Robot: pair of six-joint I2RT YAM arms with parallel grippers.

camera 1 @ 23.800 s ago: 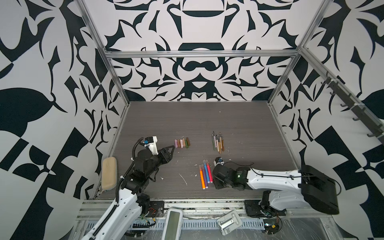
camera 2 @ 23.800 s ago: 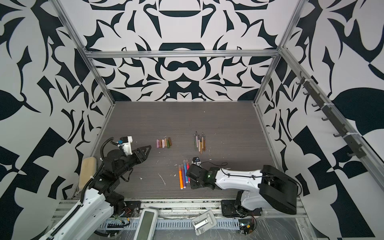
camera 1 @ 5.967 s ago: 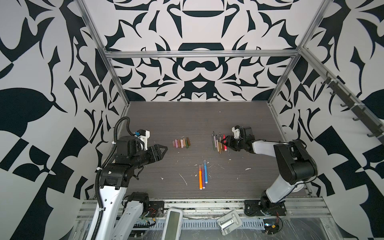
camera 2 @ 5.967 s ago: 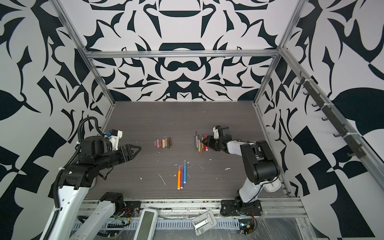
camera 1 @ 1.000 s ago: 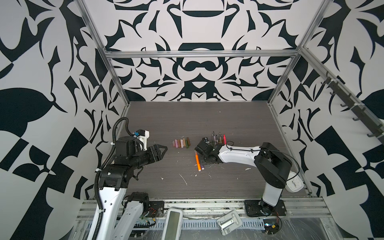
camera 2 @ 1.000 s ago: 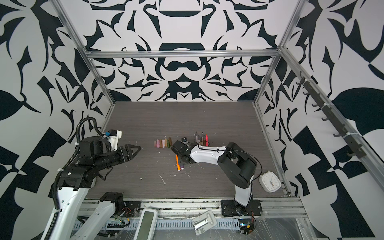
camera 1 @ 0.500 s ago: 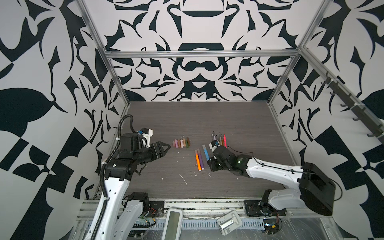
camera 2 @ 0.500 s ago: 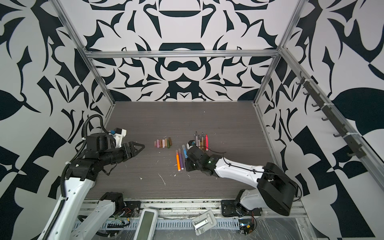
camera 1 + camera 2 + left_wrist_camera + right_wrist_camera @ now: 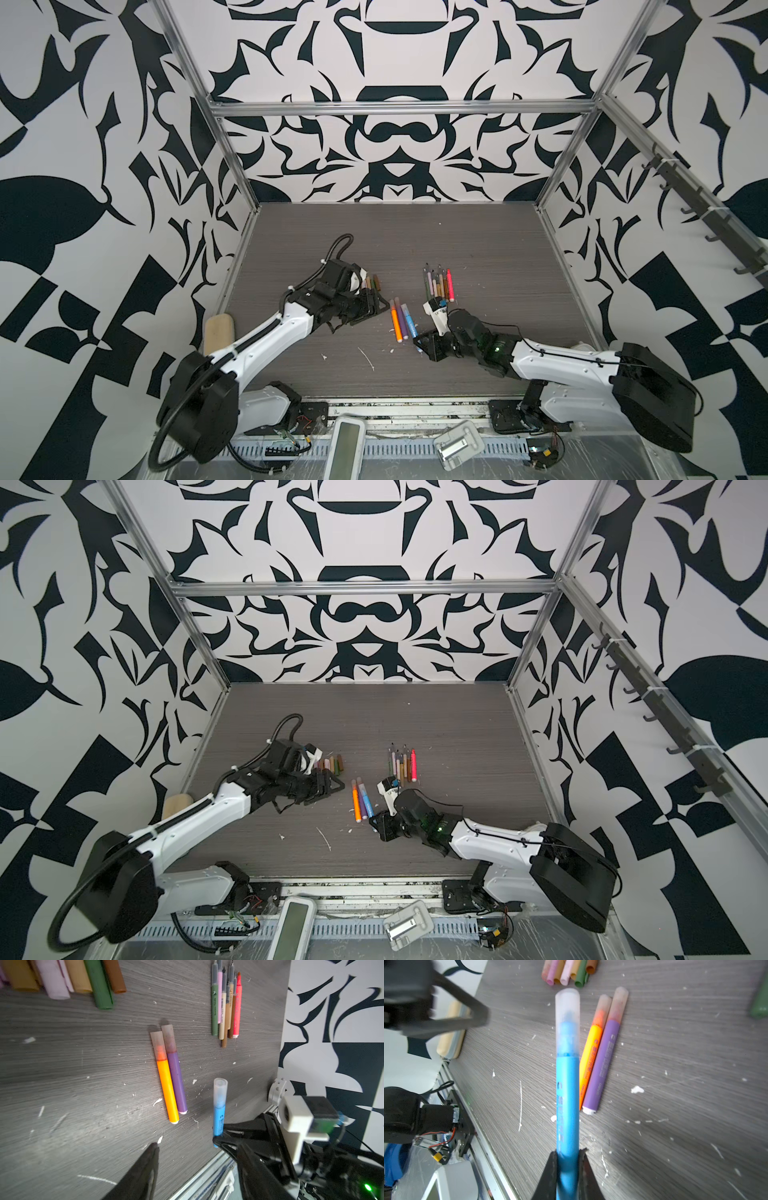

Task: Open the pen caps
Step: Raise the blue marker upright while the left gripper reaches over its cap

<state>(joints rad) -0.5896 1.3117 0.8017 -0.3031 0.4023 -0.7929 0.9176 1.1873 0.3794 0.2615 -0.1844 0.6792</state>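
My right gripper (image 9: pixel 568 1153) (image 9: pixel 420 345) (image 9: pixel 376 823) is shut on the lower barrel of a blue pen (image 9: pixel 568 1095) (image 9: pixel 410 326), held just off the table. Its pale translucent cap (image 9: pixel 568 1022) (image 9: pixel 220 1093) is still on and points toward my left gripper (image 9: pixel 381 306) (image 9: pixel 337 788) (image 9: pixel 191 1147), which stands open and empty a short way off. An orange pen (image 9: pixel 167 1091) and a purple pen (image 9: pixel 176 1082) lie capped side by side. A row of loose pen caps (image 9: pixel 372 282) (image 9: pixel 62 978) lies behind the left gripper. Several uncapped pens (image 9: pixel 438 284) (image 9: pixel 225 1007) lie in a bunch further back.
A tan pad (image 9: pixel 220 336) (image 9: pixel 450 1036) rests at the table's left edge. White scraps (image 9: pixel 368 357) dot the dark wood-grain table. The metal front rail (image 9: pixel 207 1174) runs close below both grippers. Patterned walls enclose the table on three sides.
My left gripper has swung right, from beside the cap row to just left of the capped pens. My right gripper has lifted the blue pen slightly off the table.
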